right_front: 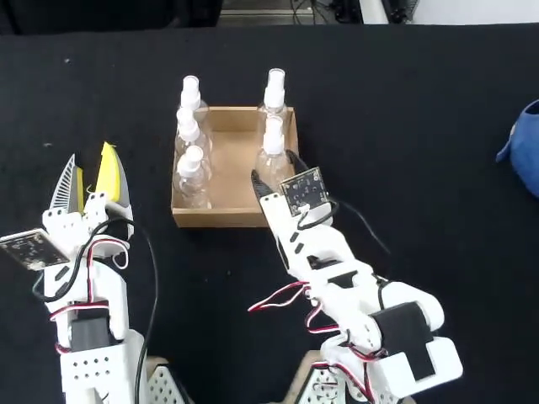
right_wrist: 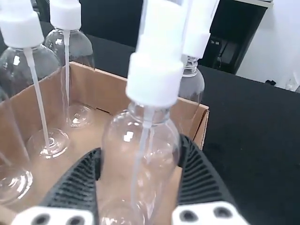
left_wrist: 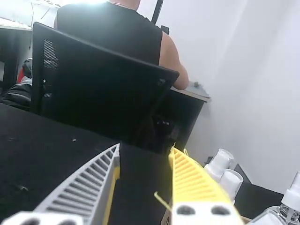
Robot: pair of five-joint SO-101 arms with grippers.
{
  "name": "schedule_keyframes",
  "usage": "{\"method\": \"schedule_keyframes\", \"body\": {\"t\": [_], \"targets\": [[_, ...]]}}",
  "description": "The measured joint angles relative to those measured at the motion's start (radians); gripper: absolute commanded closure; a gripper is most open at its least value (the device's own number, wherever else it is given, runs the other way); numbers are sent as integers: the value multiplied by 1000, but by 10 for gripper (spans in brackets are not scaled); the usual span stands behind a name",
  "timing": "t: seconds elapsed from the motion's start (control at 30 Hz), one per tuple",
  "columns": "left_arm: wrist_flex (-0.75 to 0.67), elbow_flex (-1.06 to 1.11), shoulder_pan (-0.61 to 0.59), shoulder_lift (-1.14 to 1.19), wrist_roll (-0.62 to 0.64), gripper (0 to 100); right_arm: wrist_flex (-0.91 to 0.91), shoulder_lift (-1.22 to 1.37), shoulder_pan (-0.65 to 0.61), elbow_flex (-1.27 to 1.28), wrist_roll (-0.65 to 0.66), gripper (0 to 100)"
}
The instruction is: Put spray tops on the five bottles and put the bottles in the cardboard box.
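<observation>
The cardboard box (right_front: 232, 215) sits mid-table. Three clear bottles with white spray tops (right_front: 192, 166) line its left side, and another (right_front: 274, 91) stands at its far right corner. My right gripper (right_front: 272, 172) is at the box's near right side, slightly open around a fifth capped bottle (right_wrist: 136, 136). Its black fingers (right_wrist: 77, 183) are at that bottle's sides above the box floor (right_wrist: 70, 154). Well left of the box, my left gripper (right_front: 88, 164) is open, with nothing between its grey and yellow fingers (left_wrist: 187, 183). White spray tops (left_wrist: 220, 164) show beyond them.
A blue object (right_front: 526, 151) lies at the table's right edge. Black tabletop (right_front: 404, 126) stretches around the box on every side. Red and white cables (right_front: 278, 299) hang by the right arm's base.
</observation>
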Motion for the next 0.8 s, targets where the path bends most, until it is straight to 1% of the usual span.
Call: {"method": "schedule_keyframes", "body": {"t": [0.1, 0.5, 0.67, 0.8], "targets": [[0, 0, 0, 0, 0, 970, 0, 0, 0, 0, 0, 805], [0, 0, 0, 0, 0, 970, 0, 0, 0, 0, 0, 803], [0, 0, 0, 0, 0, 970, -26, 2, 0, 0, 0, 678], [0, 0, 0, 0, 0, 970, -107, 2, 0, 43, 0, 670]]}}
